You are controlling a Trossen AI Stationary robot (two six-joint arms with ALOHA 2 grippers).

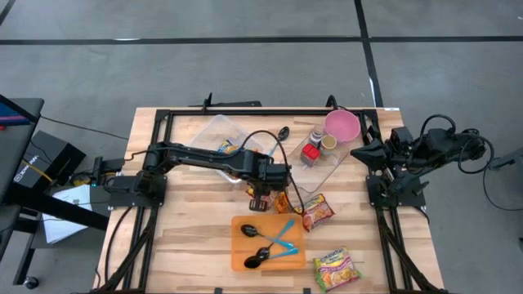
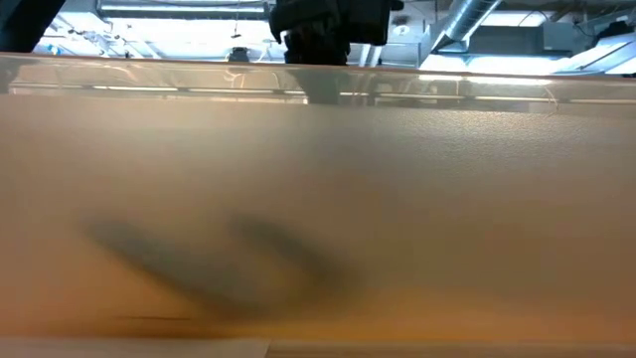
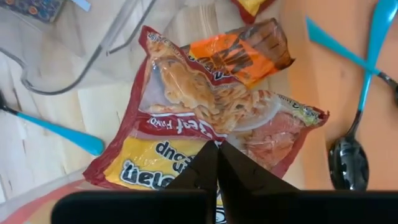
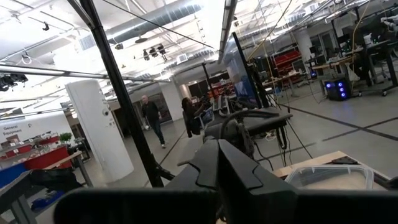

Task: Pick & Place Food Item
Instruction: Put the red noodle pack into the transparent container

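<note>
Near the middle of the wooden table [image 1: 188, 237], the left gripper [image 1: 260, 202] holds a noodle packet [image 3: 186, 124] pinched between its fingers [image 3: 214, 163], lifted above the table. From the wrist camera the packet shows a red border, a clear window of noodles and a yellow band; its far end overlaps a small orange snack packet [image 3: 239, 53]. From above, that orange packet [image 1: 282, 202] lies just beside the gripper, between it and another noodle packet [image 1: 317, 210] closer to the table's right edge.

Toward the table's near edge sits an orange cutting board [image 1: 241, 245] carrying two black spoons [image 1: 250, 232] and blue-handled utensils [image 1: 282, 241]. A third packet, green and yellow [image 1: 335, 268], lies near the near right corner.

Toward the far edge, a clear plastic bin [image 1: 214, 131] sits under the left arm, with a small item inside. To its right a black spoon [image 1: 283, 131] lies by a clear tray [image 1: 327, 167] holding a red-topped jar [image 1: 310, 153] and a small cup [image 1: 328, 143], with a pink bowl [image 1: 341, 124] at its far end.

At the right edge, the right gripper [image 1: 365, 152] waits folded back, fingers together and empty, well apart from the packets.

A pale blurred surface fills the table-level camera's picture.
</note>
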